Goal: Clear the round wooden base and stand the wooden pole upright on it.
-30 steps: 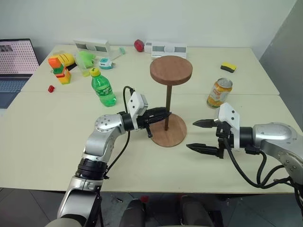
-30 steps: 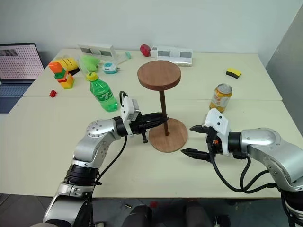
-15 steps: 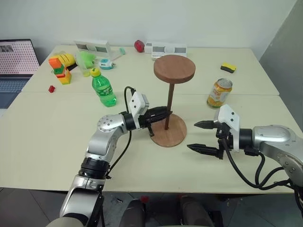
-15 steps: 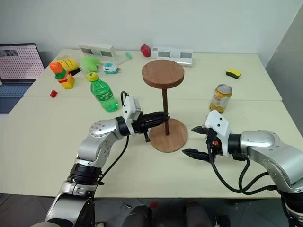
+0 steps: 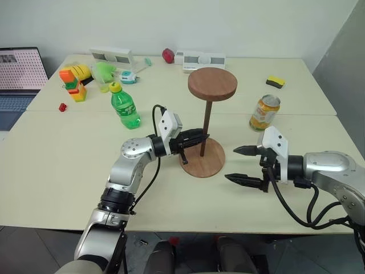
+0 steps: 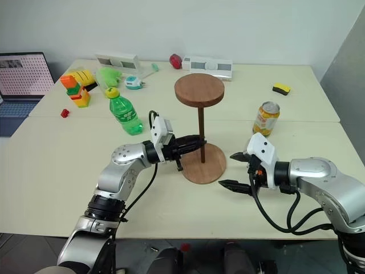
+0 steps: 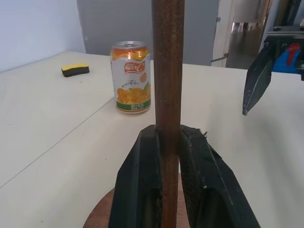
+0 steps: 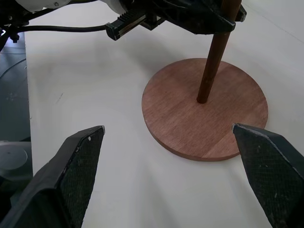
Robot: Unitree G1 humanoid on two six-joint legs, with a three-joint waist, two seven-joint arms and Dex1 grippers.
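Left claw (image 5: pixel 201 137) is clamped on the pole (image 5: pixel 206 127), low on the rod, with one black finger on each side of it. This claw points level across the bench (image 5: pixel 68 148). The pole stands upright, its lower end is set in the middle of the base (image 5: pixel 212 163), and its round disc is at the top. The base lies flat on the bench and carries the pole and no other thing.

Right claw (image 5: pixel 242 165) hangs just to the right of the base, not touching it, with its two fingers wide apart and nothing between them.

Behind the base to the right stands an orange can (image 5: pixel 264 112). Behind the base to the left stands a green bottle (image 5: pixel 124 106). A yellow sponge (image 5: pixel 275 81) lies well beyond the can.
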